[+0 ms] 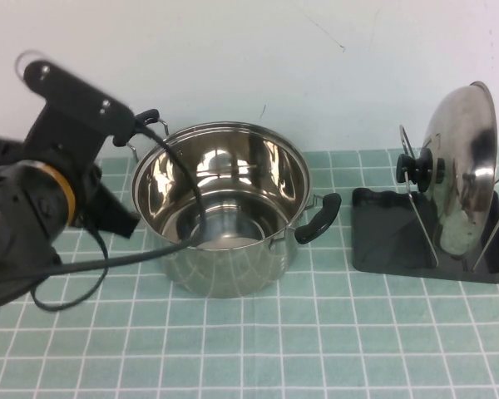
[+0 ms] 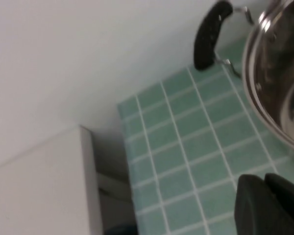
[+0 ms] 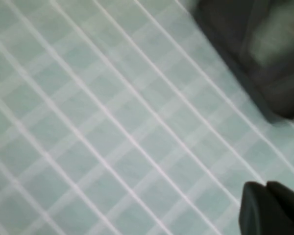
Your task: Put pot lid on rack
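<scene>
The pot lid, shiny and domed with a black knob, stands on edge in the rack, leaning between its wire uprights. No gripper touches it. My left gripper hangs at the left of the table beside the pot. In the left wrist view my left gripper is shut and empty above the tiles. My right gripper is out of the high view. In the right wrist view it is shut on nothing over the tiles, apart from the dark rack tray.
The deep steel pot stands open in the middle, one black handle pointing toward the rack. Its other handle and rim show in the left wrist view. A cable from the left arm hangs across the pot's front. The table's left edge is close.
</scene>
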`<state>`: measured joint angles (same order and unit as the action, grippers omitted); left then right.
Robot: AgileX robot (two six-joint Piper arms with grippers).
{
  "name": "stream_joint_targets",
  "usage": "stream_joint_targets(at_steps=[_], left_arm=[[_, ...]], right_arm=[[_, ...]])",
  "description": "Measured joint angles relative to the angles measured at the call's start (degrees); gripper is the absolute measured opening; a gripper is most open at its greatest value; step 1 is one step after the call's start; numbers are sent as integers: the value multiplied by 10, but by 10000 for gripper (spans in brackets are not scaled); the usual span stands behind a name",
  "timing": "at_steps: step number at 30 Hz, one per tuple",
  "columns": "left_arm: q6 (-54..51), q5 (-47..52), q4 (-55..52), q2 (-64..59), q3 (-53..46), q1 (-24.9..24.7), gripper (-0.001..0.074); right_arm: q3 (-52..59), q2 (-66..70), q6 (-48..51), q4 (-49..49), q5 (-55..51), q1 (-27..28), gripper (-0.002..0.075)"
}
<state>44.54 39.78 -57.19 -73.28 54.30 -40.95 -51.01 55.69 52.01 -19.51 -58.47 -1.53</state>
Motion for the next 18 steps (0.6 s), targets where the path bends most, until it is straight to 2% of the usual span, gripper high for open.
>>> stream_joint_targets(at_steps=[3, 8, 15, 18], left_arm=[[-72, 8, 113, 5, 0, 1, -1], [-138, 8, 251, 30, 0, 1, -1], [-163, -5, 316, 138, -8, 1, -1], [-166, -31, 332, 198, -32, 1, -1]], right_arm=[[0, -25, -44, 74, 21, -9, 4], [0, -65, -55, 88, 70, -9, 4], [76, -174, -43, 70, 162, -9, 4], [132, -239, -24, 33, 184, -9, 4]])
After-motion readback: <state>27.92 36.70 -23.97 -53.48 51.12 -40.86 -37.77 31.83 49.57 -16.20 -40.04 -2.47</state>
